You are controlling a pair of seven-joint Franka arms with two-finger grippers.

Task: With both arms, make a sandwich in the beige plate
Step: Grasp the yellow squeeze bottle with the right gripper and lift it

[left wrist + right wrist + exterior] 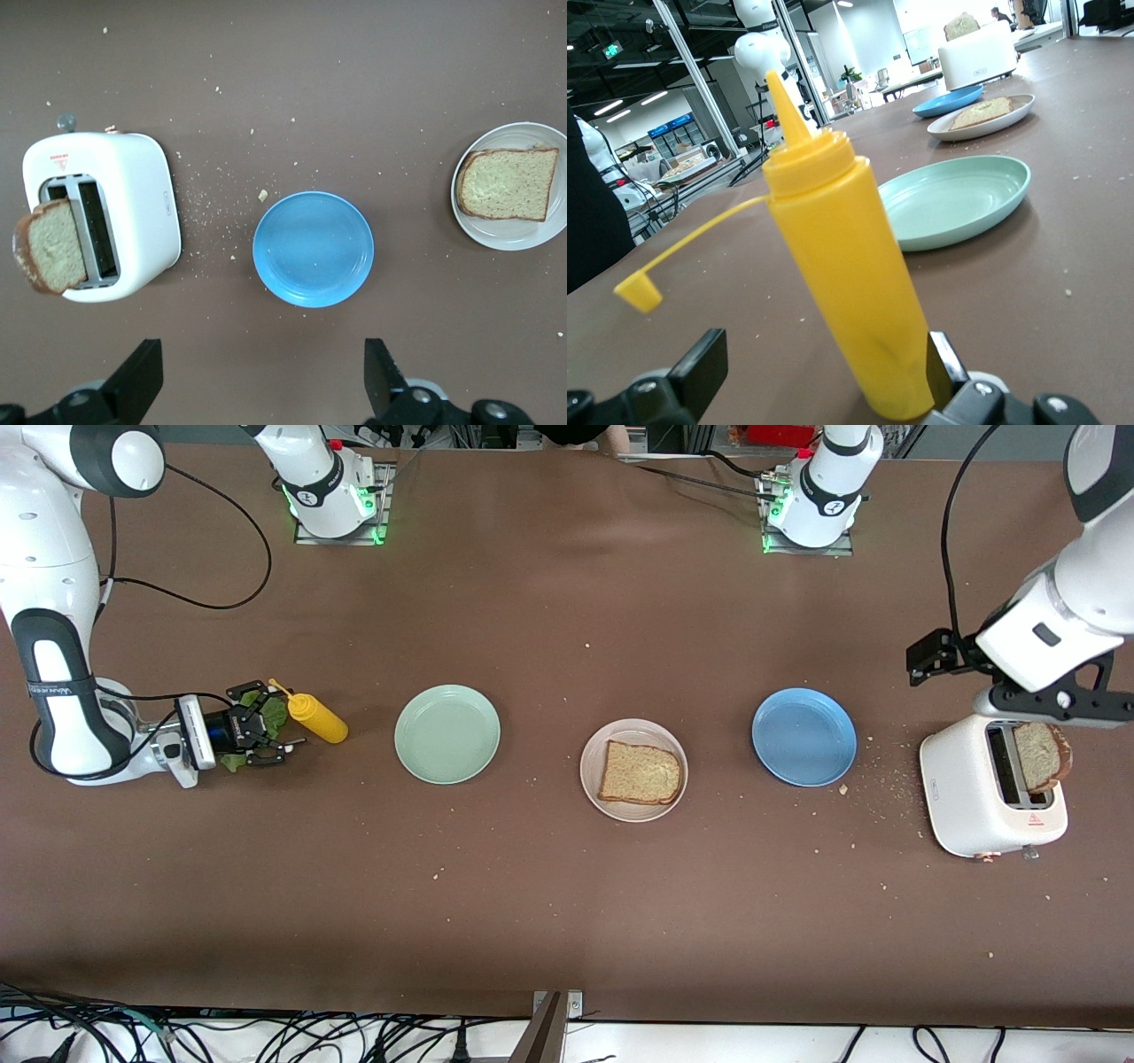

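The beige plate sits mid-table with one brown bread slice lying flat on it. A second slice sticks up from a slot of the white toaster. Green lettuce lies under my right gripper, which is low at the right arm's end, open, with the yellow bottle just ahead of its fingers. My left gripper hangs open and empty, high over the table beside the toaster. The left wrist view shows the toaster, its slice and the beige plate.
A blue plate lies between the beige plate and the toaster, and a mint green plate between the beige plate and the yellow bottle. Crumbs are scattered around the toaster. Black cables run along both arms.
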